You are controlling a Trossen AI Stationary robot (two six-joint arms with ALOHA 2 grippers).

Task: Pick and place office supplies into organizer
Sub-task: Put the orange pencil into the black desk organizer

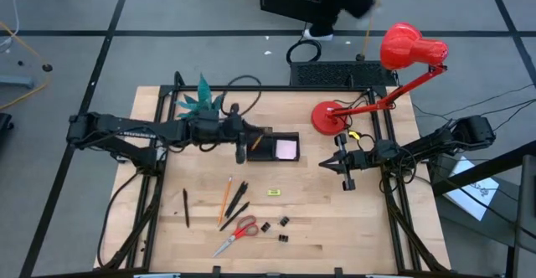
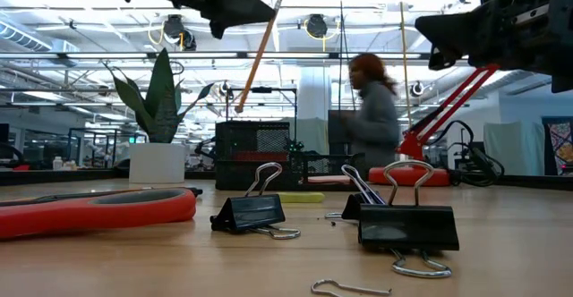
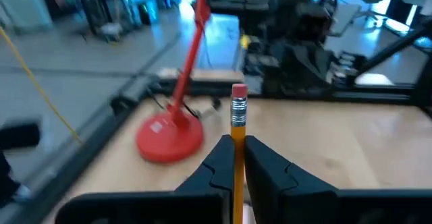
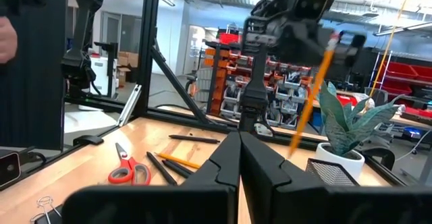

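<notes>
step: placing | left gripper (image 1: 240, 146) clamped on orange wooden pencil (image 2: 255, 57), held above black rectangular organizer tray (image 1: 264, 153) | right gripper (image 1: 347, 180) closed, empty, idle | next: lower pencil into a compartment, release

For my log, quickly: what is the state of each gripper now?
Left gripper: shut on an orange pencil, above the organizer.
Right gripper: shut, empty.

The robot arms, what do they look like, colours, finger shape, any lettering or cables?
Both arms are dark, nearly black, built of jointed segments. The left arm bears pale lettering along its side, too small to read. Each claw, left claw and right claw, ends in two black wedge-shaped fingers that taper to a point. Dark cables loop around the right arm.
</notes>
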